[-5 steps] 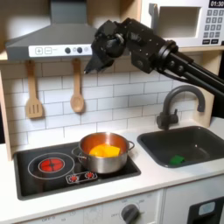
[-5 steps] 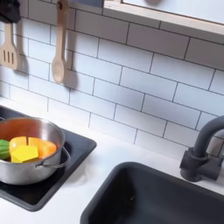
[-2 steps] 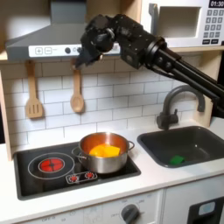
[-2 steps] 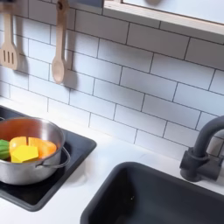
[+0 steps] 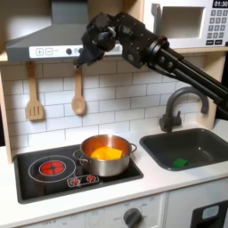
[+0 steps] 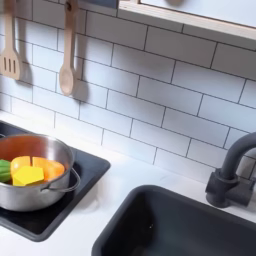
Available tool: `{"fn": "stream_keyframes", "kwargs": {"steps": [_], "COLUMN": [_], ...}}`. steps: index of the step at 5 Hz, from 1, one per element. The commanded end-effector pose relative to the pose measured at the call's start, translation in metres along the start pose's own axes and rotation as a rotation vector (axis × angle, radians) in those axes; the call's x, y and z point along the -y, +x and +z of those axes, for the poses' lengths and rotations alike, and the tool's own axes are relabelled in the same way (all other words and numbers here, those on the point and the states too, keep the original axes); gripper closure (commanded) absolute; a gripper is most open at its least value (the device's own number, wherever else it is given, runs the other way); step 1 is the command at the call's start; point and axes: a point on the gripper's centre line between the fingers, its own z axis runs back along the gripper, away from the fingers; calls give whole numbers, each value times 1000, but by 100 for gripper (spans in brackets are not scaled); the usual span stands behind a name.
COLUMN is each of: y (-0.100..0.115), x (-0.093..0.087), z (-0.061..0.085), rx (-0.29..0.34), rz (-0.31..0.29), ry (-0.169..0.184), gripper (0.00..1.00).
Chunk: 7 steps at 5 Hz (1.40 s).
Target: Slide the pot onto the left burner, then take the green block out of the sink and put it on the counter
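The steel pot [image 5: 107, 157] with orange-yellow pieces inside stands on the right burner of the black cooktop [image 5: 36, 183]. The red left burner [image 5: 52, 166] beside it is bare. In the second exterior view the pot [image 6: 30, 182] sits at the left edge, with a green piece among the yellow ones. The green block [image 5: 181, 163] lies in the dark sink [image 5: 203, 142], near its front wall. My gripper [image 5: 88, 52] hangs high above the pot, in front of the range hood, far from both objects. Its dark fingers merge with the arm, so their gap is unclear.
A dark arched faucet [image 5: 183, 105] rises behind the sink, also at the second exterior view's right [image 6: 236, 170]. A wooden spatula [image 5: 34, 93] and spoon [image 5: 78, 89] hang on the tiled wall. The cream counter [image 6: 125, 185] runs between the cooktop and the sink [image 6: 170, 225]. A microwave [image 5: 191, 22] sits at upper right.
The arm has moved a little towards the first exterior view's left and slightly up, keeping the gripper in front of the hood. Pot and green block have not moved.
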Motion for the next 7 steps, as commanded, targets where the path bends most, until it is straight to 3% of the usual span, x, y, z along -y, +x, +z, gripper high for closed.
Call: {"fn": "stream_keyframes", "kwargs": {"steps": [1, 5, 7], "y": [5, 17, 10], "x": [5, 1, 12], "z": [2, -10, -16], "rx": [-2, 18, -7], "rz": [12, 37, 31], "ry": [-13, 15, -6], "gripper": [100, 100, 100]}}
